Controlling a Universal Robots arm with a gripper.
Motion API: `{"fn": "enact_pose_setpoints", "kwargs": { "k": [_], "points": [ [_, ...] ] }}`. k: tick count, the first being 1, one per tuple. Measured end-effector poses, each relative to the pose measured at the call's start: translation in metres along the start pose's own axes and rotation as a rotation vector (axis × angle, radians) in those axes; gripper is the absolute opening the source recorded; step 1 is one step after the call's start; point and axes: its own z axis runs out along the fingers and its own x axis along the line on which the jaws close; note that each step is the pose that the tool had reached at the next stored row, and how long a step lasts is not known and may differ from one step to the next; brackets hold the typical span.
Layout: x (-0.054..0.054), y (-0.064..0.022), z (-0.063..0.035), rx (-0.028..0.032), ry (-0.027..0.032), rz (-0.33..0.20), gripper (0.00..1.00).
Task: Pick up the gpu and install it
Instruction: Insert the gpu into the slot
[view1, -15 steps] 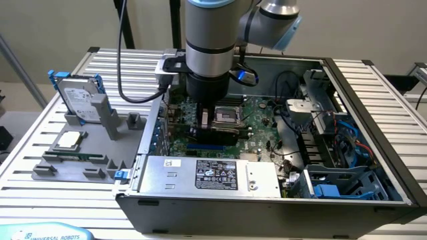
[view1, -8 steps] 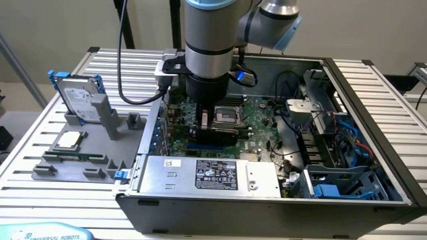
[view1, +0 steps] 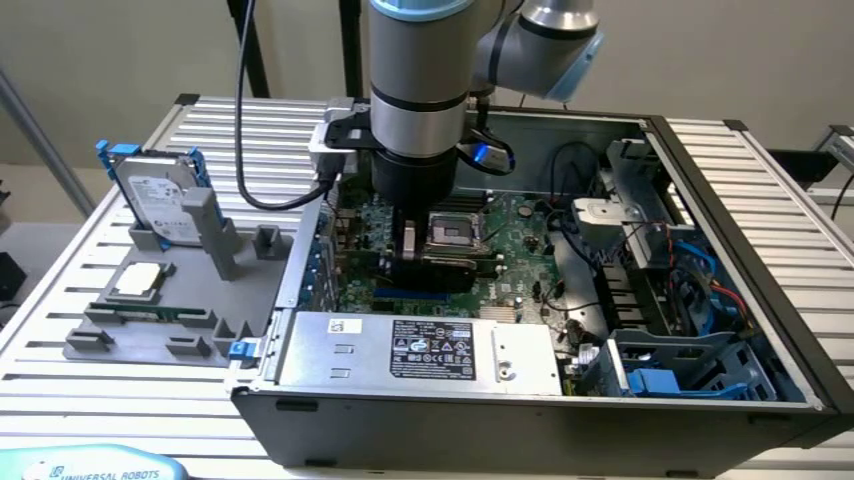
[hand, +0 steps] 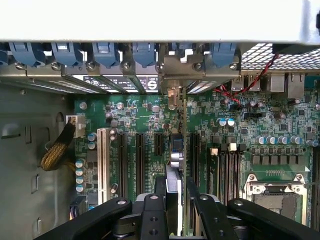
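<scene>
I see a slatted metal table (view1: 747, 190) with an open PC case (view1: 534, 425) lying on it. Beside the case, a grey holder (view1: 147, 335) carries a hard drive (view1: 158, 205) and a CPU (view1: 140, 282). Inside the case, over the motherboard (hand: 135, 117), the gripper (hand: 175, 200) is closed on the gpu (hand: 175, 155), held on edge above the slots (hand: 140, 155).

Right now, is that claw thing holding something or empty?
End effector: closed on the gpu, held edge-on over the motherboard slots inside the case.
</scene>
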Motion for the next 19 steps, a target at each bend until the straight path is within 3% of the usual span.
{"fn": "enact_pose_setpoints", "kwargs": {
  "k": [19],
  "points": [
    [0.0,0.0009,0.0046,0.0002,0.0013,0.01,0.27]
  ]
}}
